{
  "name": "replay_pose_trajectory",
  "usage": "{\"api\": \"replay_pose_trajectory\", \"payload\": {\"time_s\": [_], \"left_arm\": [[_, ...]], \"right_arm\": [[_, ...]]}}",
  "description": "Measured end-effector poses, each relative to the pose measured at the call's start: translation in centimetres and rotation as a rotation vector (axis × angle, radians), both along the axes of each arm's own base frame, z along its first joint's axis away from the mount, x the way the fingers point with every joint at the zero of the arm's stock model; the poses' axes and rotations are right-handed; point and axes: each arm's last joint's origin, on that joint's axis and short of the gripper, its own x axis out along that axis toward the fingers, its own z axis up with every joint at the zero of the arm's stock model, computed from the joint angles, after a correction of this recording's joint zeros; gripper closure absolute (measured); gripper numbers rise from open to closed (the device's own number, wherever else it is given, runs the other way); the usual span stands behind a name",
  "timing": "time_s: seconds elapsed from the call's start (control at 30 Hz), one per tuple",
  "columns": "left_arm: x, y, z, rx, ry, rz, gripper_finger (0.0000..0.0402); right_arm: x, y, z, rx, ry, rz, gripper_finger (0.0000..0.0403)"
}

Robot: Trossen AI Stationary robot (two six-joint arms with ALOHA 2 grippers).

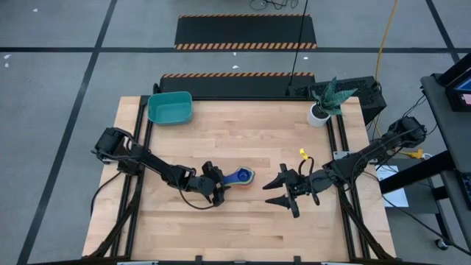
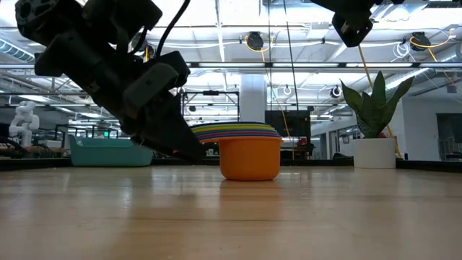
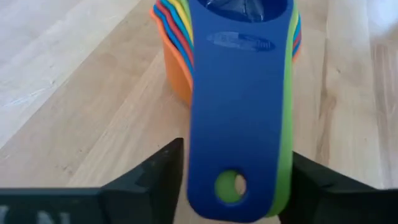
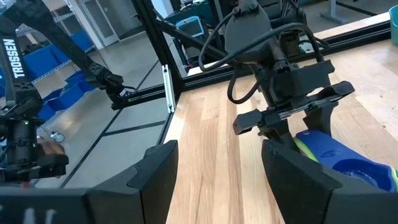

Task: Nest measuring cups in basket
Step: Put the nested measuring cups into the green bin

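Observation:
The measuring cups (image 1: 241, 175) are nested in one stack at the table's middle, the orange one (image 2: 249, 155) outermost and standing on its base, a blue one on top. Their flat handles (image 3: 239, 124) fan out toward the table's left. My left gripper (image 1: 221, 184) is at those handles, its fingers half open and closing on both sides of them. My right gripper (image 1: 283, 190) hangs open above the table to the right of the cups, holding nothing. The teal basket (image 1: 170, 107) stands at the far left corner. My left gripper is about to pinch the stacked handles by their two long edges near the free end (image 3: 231, 186), where the hole is, one finger (image 3: 168, 162) on each side. It comes slanting down from the table's left, fingers along the handles. The stack stands upright on the table.
A white pot with a green plant (image 1: 327, 103) stands at the far right corner. Bare wood (image 1: 221, 140) lies between the cups and the basket. Black frame rails run along the table's left and right edges.

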Motion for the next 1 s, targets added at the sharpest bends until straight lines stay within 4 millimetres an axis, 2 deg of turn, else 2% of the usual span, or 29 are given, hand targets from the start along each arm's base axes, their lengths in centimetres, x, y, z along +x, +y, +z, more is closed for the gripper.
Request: {"api": "replay_pose_trajectory", "payload": {"time_s": [0.23,0.6,1.0], "left_arm": [[0.0,0.0,0.0,0.029,0.007,-0.035,0.027],[0.0,-0.1,0.0,0.048,0.015,-0.068,0.0259],[-2.0,0.6,2.6,0.08,0.118,-0.073,0.0271]], "right_arm": [[0.0,0.0,-0.1,-0.003,0.006,0.0,0.0177],[0.0,0.0,-0.1,-0.001,0.007,0.0,0.0177],[0.5,0.0,-1.1,-0.063,0.042,-0.047,0.0177]]}}
